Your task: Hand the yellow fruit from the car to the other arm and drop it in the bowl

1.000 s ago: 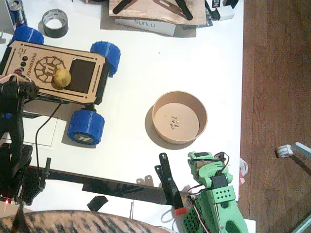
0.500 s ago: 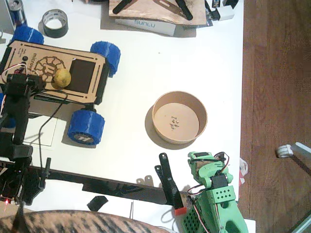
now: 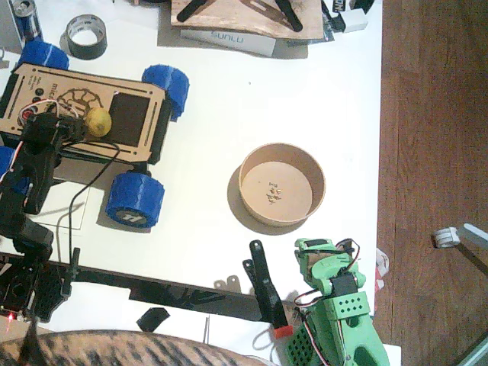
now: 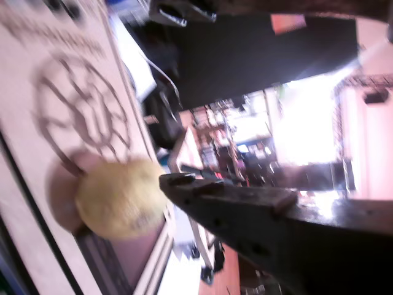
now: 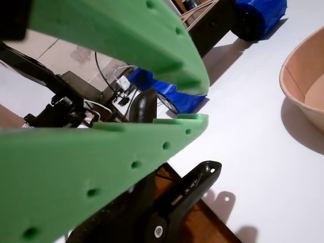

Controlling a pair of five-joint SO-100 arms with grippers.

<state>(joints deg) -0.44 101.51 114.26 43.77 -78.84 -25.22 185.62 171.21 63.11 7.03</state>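
Note:
The yellow fruit [image 3: 97, 122] rests on the car's [image 3: 53, 91] wooden deck, beside the black panel. My left gripper [image 3: 67, 126], on the black arm, hovers just left of the fruit, open and holding nothing. In a wrist view the fruit [image 4: 120, 198] sits on the deck by the turtle emblem, close to one black finger [image 4: 233, 206]. The bowl [image 3: 309, 164] stands mid-table, with only a few crumbs inside. The other arm [image 3: 339, 305], green, rests at the front right. Its right gripper [image 5: 204, 105] is narrowly open, with nothing between its jaws.
A black tape roll [image 3: 85, 36] and a can [image 3: 27, 17] stand behind the car, and a white box [image 3: 229, 40] lies at the back. Black loose parts [image 3: 263, 282] lie along the table's front edge. The table ends at the right above wooden floor [image 3: 435, 114]. Striped fabric [image 3: 114, 349] shows bottom left.
The black arm has swung its gripper up and to the right over the car deck, closer to the fruit. The green arm, fruit and bowl have not moved.

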